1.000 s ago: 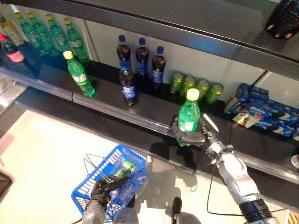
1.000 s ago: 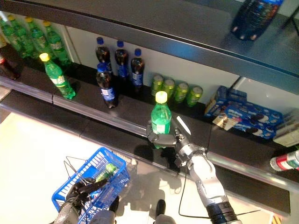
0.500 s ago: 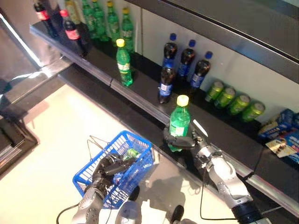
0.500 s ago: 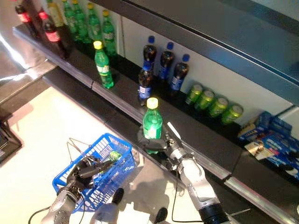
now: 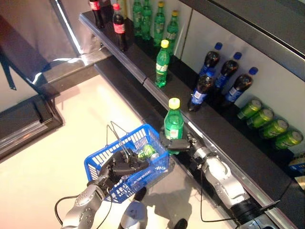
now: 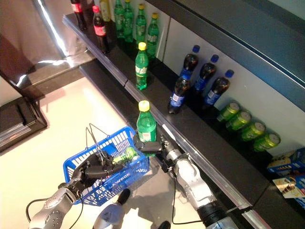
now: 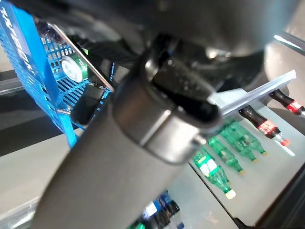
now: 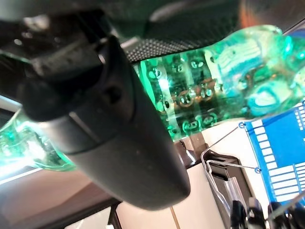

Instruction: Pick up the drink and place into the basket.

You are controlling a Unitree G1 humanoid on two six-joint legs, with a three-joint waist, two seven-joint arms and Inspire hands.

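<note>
**Bottle at the basket's edge**

The right hand (image 5: 183, 143) has its fingers wrapped round the green bottle (image 5: 173, 125), upright just right of the blue basket (image 6: 81, 164). The left hand (image 5: 125, 166) grips the basket's handle. 1 can (image 5: 147, 151) lies inside. Picking looks done; lowering in and letting go remain.

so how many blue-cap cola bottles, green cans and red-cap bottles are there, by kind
blue-cap cola bottles: 4
green cans: 5 (4 on the shelf, 1 in the basket)
red-cap bottles: 2
total: 11
</note>
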